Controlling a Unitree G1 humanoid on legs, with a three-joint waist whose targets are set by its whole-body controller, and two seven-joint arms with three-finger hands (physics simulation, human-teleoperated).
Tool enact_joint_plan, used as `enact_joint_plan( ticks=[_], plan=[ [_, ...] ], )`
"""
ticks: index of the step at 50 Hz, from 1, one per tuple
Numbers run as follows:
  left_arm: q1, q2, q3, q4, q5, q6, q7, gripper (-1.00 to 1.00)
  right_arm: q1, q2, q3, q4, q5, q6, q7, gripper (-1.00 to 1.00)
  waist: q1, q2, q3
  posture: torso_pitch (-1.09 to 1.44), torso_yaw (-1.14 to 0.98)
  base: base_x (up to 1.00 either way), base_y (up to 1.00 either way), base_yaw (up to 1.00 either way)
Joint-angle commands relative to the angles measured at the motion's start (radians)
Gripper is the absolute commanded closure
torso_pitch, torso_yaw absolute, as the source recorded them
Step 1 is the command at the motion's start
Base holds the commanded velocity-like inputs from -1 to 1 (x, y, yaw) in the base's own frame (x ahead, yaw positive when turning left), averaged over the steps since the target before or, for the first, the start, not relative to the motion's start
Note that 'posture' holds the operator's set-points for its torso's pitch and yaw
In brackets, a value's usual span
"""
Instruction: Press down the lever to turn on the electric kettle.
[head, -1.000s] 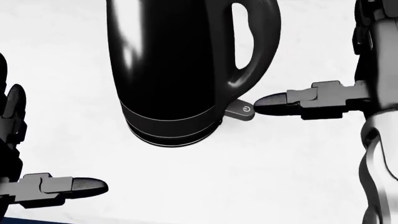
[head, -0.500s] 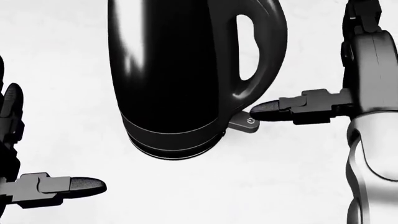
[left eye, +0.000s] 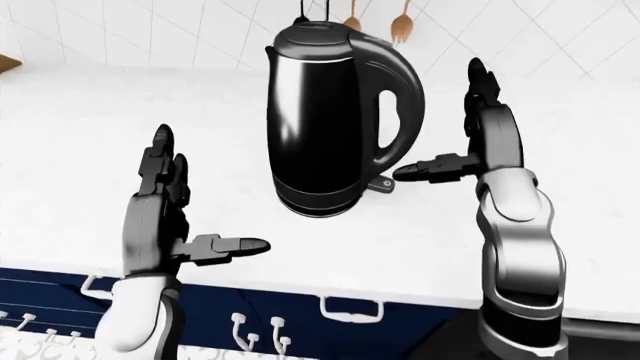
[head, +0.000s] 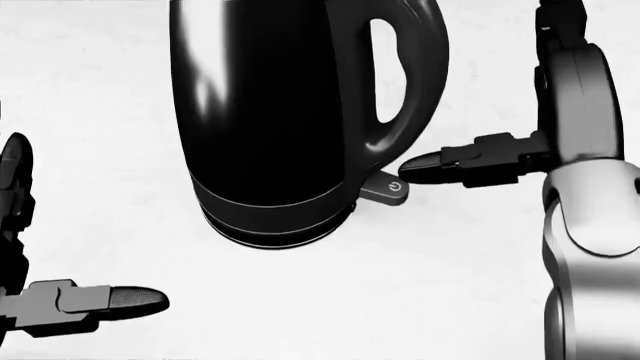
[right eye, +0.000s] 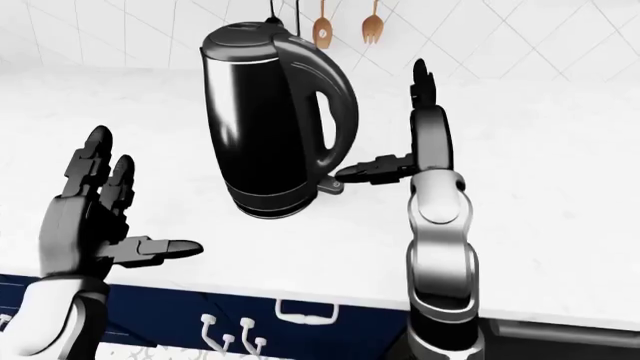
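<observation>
Kettle (left eye: 335, 127): just one, one lever (head: 386, 188), right hand (head: 480, 161) thumb above it; both hands open, left hand (left eye: 165, 217) aside.

In the head view the kettle (head: 290, 112) loses its lid and spout past the top edge; the left hand (head: 60, 304) is cut by the left edge; whether the right hand (head: 480, 161) touches the lever (head: 385, 189) stays unclear.
</observation>
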Motion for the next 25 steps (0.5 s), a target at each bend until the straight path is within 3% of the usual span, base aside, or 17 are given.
enact_joint_plan(
  ticks=[1, 25],
  plan=[
    [-0.011, 0.004, 0.0, -0.028, 0.0, -0.039, 0.001, -1.0, -0.03, -0.006, 0.0, -0.023, -0.006, -0.036, -0.006, -1.0, 0.001, 0.0, -0.018, 0.0, 0.0, 0.0, 0.0, 0.0],
    [-0.001, 0.001, 0.002, -0.016, 0.002, -0.058, 0.0, -1.0, -0.069, 0.025, 0.04, 0.095, -0.063, -0.091, -0.007, -1.0, -0.001, 0.004, -0.024, 0.0, 0.0, 0.0, 0.0, 0.0]
  ],
)
